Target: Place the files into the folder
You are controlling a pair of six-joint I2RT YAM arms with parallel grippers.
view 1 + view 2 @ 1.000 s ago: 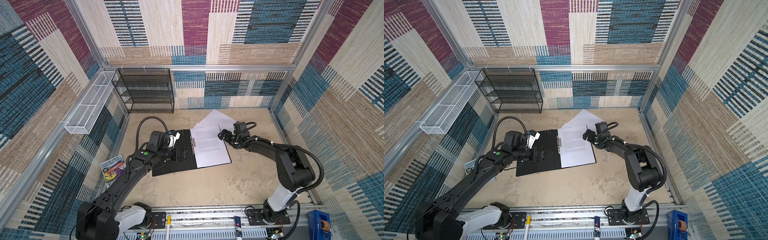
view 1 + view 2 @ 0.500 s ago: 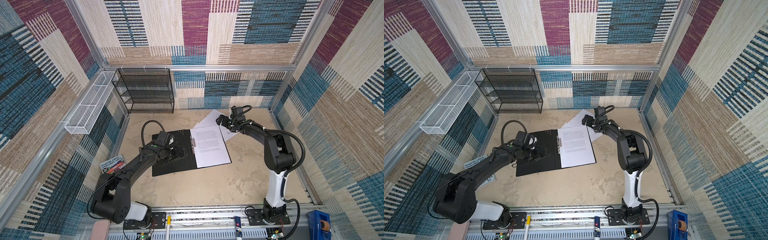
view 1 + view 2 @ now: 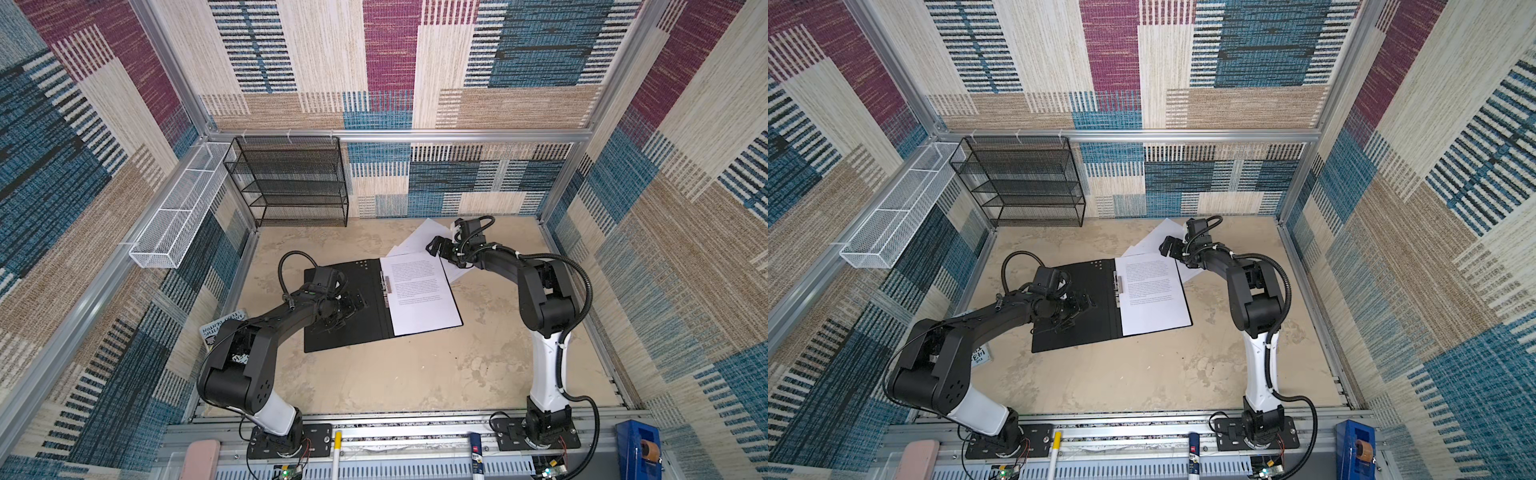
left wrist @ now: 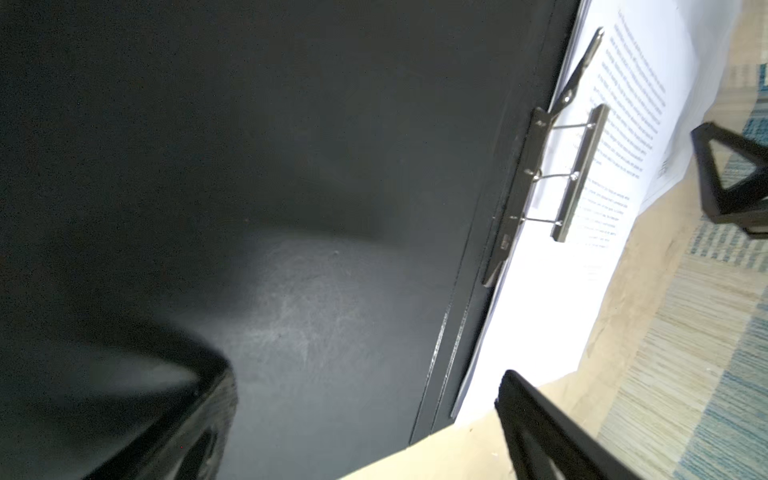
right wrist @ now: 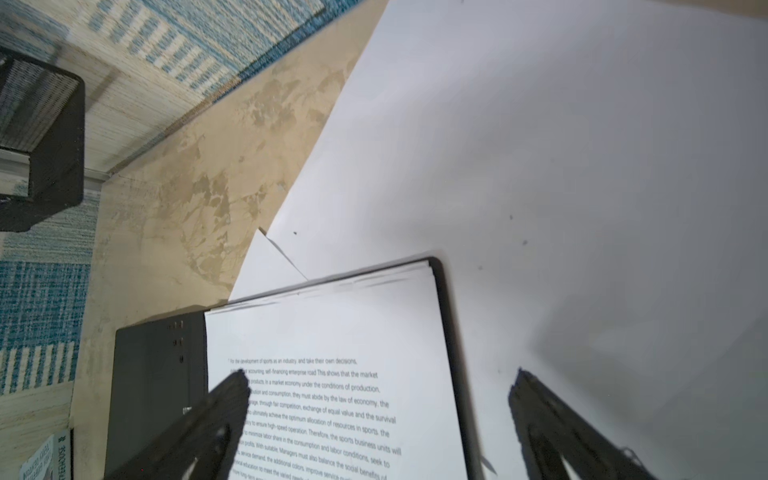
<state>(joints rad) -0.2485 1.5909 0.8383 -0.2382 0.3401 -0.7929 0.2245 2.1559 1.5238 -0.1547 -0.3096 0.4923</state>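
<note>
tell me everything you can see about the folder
The folder lies open and flat on the tan table, matte black inside, faintly scuffed. A metal clip runs along its spine. A stack of printed sheets nearly covers the right half; the left half is bare, with small pale dots near its far edge. Its far right corner rests over loose blank sheets. The open left gripper is low over the left half; contact unclear.
</note>
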